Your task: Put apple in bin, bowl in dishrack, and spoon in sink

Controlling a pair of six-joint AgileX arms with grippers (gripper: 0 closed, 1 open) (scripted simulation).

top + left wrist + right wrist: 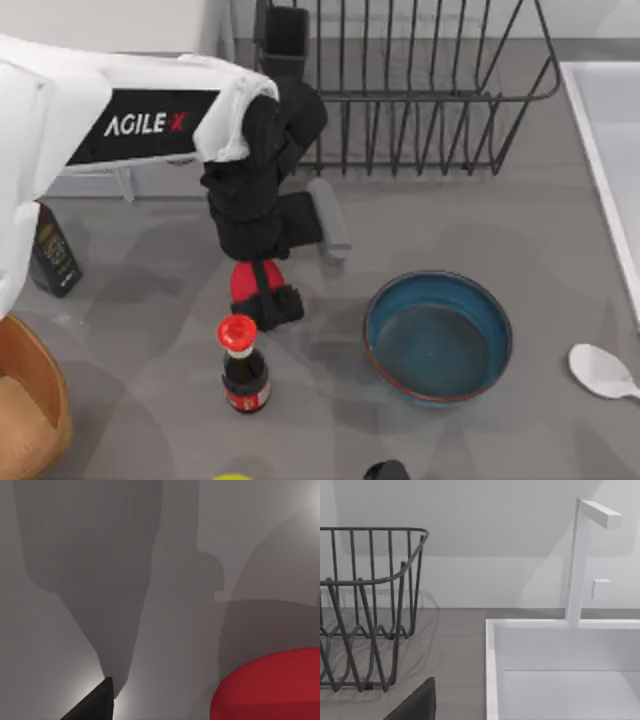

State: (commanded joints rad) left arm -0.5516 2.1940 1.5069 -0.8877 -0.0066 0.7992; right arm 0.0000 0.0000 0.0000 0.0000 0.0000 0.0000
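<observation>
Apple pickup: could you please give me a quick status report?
Left gripper down over apple, grasp unclear. Bin at table's left. Sauce bottle close beside apple. Bowl, spoon untouched.

My three camera angles
Top view looks straight down; my left wrist sits close over the apple (270, 685); my right wrist faces dishrack (370, 605) and sink (560, 670).

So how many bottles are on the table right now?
2. A red-capped sauce bottle stands at lower centre-left, just below the left claw and the apple. A dark bottle stands near the left edge, partly behind the arm. Others may be hidden.
</observation>
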